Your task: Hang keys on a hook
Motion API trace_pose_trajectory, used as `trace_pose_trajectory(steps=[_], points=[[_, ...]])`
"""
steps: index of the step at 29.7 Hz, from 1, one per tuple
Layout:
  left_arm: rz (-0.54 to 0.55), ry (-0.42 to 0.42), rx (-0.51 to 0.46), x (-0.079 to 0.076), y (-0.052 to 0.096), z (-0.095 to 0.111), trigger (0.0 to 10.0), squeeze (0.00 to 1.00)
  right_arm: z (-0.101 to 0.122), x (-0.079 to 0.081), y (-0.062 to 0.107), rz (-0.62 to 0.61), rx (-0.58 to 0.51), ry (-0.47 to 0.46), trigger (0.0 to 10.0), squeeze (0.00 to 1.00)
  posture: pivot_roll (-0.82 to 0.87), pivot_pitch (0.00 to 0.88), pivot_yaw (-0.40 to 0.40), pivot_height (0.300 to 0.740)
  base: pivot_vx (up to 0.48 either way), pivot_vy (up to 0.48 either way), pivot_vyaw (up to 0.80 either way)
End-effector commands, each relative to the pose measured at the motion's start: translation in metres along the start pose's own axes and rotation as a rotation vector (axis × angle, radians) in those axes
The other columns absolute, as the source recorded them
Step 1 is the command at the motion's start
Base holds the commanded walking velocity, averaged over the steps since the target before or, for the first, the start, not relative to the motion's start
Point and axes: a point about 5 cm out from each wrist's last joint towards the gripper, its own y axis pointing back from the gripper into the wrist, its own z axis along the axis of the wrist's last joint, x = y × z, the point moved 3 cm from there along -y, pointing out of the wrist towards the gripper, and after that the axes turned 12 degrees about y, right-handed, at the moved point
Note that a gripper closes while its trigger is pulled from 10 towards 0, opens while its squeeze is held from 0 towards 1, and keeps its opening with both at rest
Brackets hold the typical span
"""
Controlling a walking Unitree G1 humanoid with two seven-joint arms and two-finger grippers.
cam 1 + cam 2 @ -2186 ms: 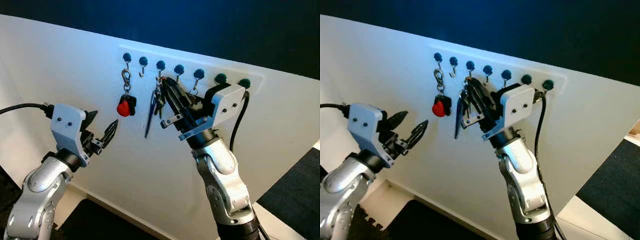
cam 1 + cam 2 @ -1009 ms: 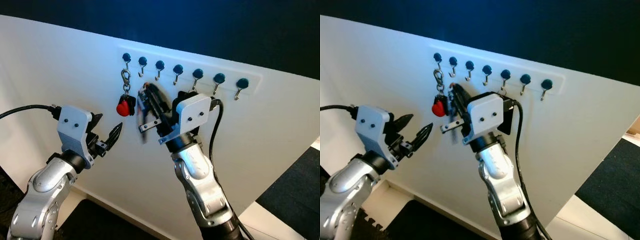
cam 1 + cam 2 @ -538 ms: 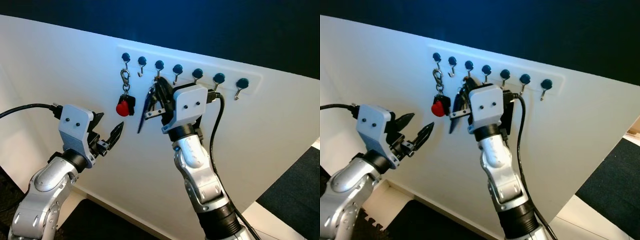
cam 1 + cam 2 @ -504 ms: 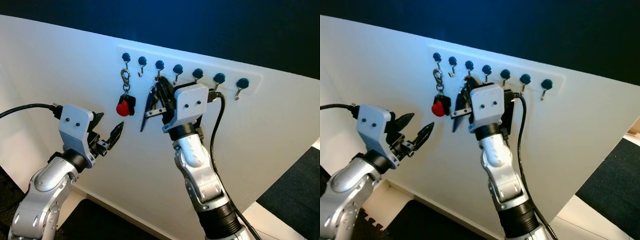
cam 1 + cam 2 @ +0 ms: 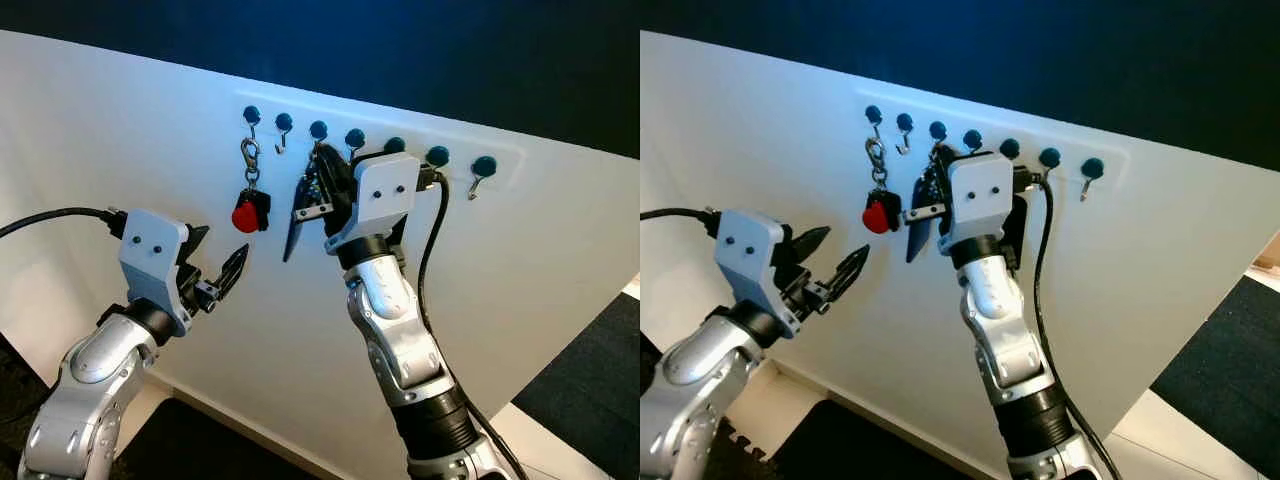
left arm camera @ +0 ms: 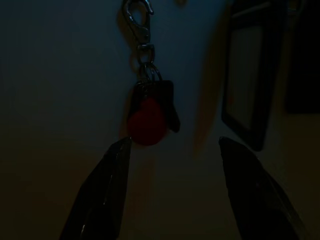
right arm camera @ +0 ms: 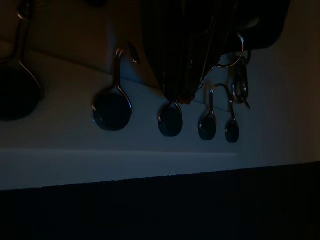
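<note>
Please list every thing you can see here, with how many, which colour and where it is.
wall: one, white, tilted in the picture, behind everything.
hooks: seven, dark teal knobs with metal hooks, in a row high on the wall.
red key fob: one, red and black, hanging by a metal clip from the first hook on the left.
keys: one bunch, dark, just under the third hook from the left.
right hand: one, black fingers, shut on the keys at the hook row.
left hand: one, black fingers, open, below the red key fob.

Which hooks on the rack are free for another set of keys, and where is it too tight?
Free: the second hook, between the red fob's keyring and the right gripper, and the two far-right hooks. Crowded: the middle hooks, where that gripper holds the key bunch.
</note>
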Motion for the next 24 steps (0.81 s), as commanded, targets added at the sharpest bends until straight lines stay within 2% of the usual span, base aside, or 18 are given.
trace_pose_trajectory(steps=[1,6,11,17,24], points=[[-0.016,0.026,0.002,-0.005,-0.001,-0.002,10.0,0.00,0.015,0.016,-0.010,0.027,-0.034,-0.087,10.0,0.00,0.14,0.147,-0.025,0.740,0.000,0.000,0.00],[-0.011,0.025,0.003,-0.004,0.000,-0.003,10.0,0.00,0.019,0.018,-0.010,0.055,-0.045,-0.108,10.0,0.00,0.14,0.147,-0.026,0.740,0.000,0.000,0.00],[-0.014,0.027,0.003,-0.005,0.000,-0.004,10.0,0.00,0.007,0.019,-0.008,0.062,0.006,-0.102,10.0,0.00,0.13,0.148,-0.025,0.740,0.000,0.000,0.00],[-0.017,0.025,0.005,-0.005,0.000,-0.004,10.0,0.00,-0.005,0.007,-0.008,-0.003,0.063,-0.042,10.0,0.00,0.13,0.147,-0.024,0.740,0.000,0.000,0.00],[-0.019,0.025,0.005,-0.007,-0.001,-0.004,10.0,0.00,-0.012,0.000,-0.008,-0.035,0.097,-0.025,10.0,0.00,0.14,0.144,-0.024,0.740,0.000,0.000,0.00]])
